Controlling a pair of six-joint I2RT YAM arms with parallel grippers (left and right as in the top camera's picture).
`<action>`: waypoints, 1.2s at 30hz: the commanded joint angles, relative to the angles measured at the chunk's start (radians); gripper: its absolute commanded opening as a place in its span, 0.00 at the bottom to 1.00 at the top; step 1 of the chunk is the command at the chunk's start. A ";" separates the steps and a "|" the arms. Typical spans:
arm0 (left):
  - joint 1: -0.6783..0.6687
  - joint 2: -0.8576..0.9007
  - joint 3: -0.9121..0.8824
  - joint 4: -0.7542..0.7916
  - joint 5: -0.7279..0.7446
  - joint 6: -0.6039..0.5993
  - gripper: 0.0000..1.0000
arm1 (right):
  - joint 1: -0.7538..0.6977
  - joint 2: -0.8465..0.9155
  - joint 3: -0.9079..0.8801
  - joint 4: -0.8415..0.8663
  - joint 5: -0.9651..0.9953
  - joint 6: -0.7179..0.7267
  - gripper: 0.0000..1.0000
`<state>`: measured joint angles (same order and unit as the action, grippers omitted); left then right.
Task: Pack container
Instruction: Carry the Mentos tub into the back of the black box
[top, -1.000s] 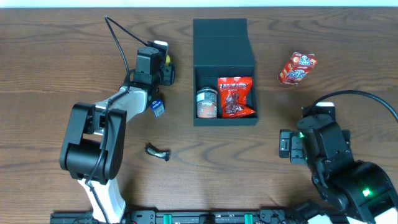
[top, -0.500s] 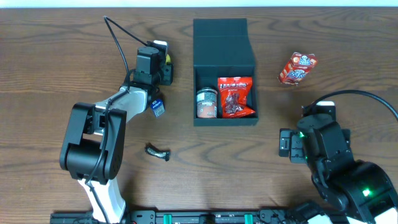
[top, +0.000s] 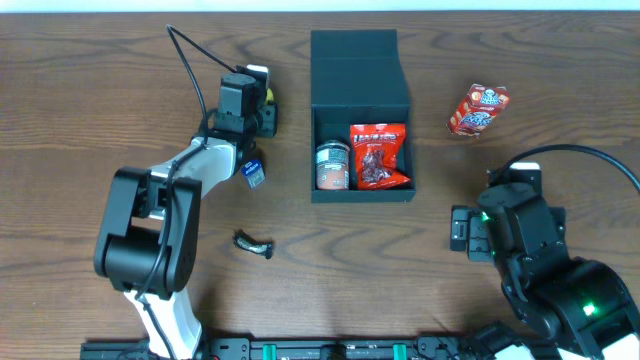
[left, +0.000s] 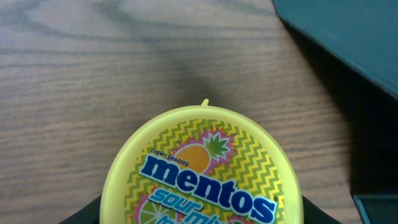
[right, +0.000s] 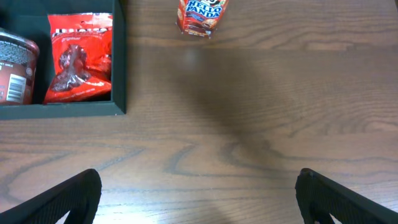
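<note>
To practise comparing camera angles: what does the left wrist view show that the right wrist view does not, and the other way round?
Only the left wrist view: a yellow Mentos tub, its printed lid facing the camera and filling the lower frame.
Only the right wrist view: a Hello Panda box on the table outside the container, plus a red snack bag and a small jar inside it.
Both: the wood table and part of the dark container.

Left arm (top: 200, 160) stretched far, left tool (top: 266, 98) low; right arm (top: 545, 265) folded, right tool (right: 199, 193) wide.
</note>
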<state>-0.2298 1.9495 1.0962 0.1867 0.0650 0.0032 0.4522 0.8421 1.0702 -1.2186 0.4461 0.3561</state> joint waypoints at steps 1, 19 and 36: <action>-0.008 -0.108 0.100 -0.106 -0.070 0.057 0.06 | -0.015 -0.004 -0.003 0.000 0.026 0.014 0.99; -0.340 -0.140 0.750 -0.964 -0.210 0.530 0.06 | -0.015 -0.018 -0.003 -0.102 0.161 0.256 0.99; -0.537 0.111 0.750 -1.026 -0.453 0.805 0.06 | -0.015 -0.138 -0.003 -0.125 0.201 0.280 0.99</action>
<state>-0.7670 2.0289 1.8256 -0.8501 -0.3103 0.7593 0.4522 0.7162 1.0687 -1.3422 0.6212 0.6178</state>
